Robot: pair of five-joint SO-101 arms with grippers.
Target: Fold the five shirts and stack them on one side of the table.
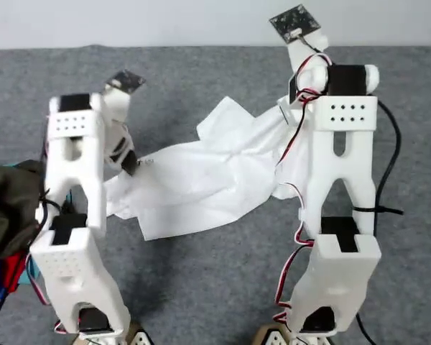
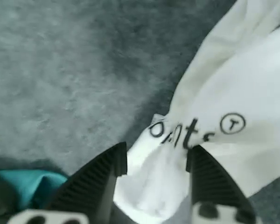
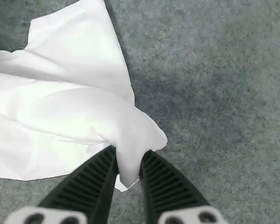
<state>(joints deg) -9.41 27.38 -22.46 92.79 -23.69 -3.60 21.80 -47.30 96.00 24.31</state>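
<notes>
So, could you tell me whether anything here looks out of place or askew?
The white shirt lies crumpled and askew between the arms, a bunch pinched in the right tool; dark clothes sit heaped, not folded, by the left arm.

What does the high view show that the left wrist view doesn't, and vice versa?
High view adds the right arm at the right end of the white shirt, and a pile of dark clothes at the table's left edge. Left wrist view adds the black print on the shirt. Both share the shirt, the grey table and the left tool, fingers apart astride the shirt's edge.
</notes>
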